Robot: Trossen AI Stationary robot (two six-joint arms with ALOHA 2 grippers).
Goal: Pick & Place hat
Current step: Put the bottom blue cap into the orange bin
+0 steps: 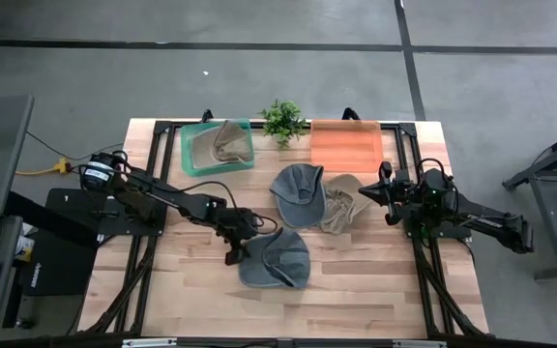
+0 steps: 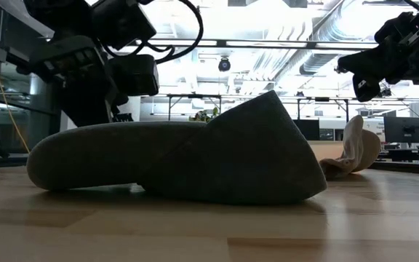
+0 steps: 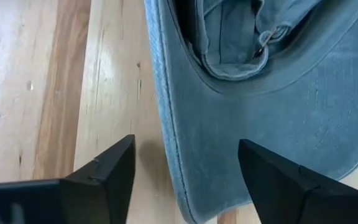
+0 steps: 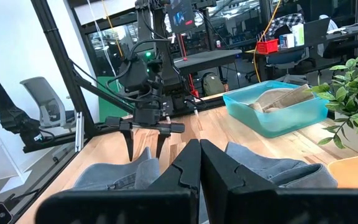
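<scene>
On the wooden table, left pincer, spread, is straddling the grey-blue denim cap's brim edge; seat deep b4 pinching. Right pincer is pressed together, waiting.

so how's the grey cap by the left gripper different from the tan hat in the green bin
The grey cap is blue-grey denim; the tan hat is beige. The grey cap lies loose on the bare table at its front, while the tan hat sits inside the green bin at the back. The left gripper stands open over the grey cap's brim; nothing is near the tan hat. Both are soft fabric hats.
</scene>
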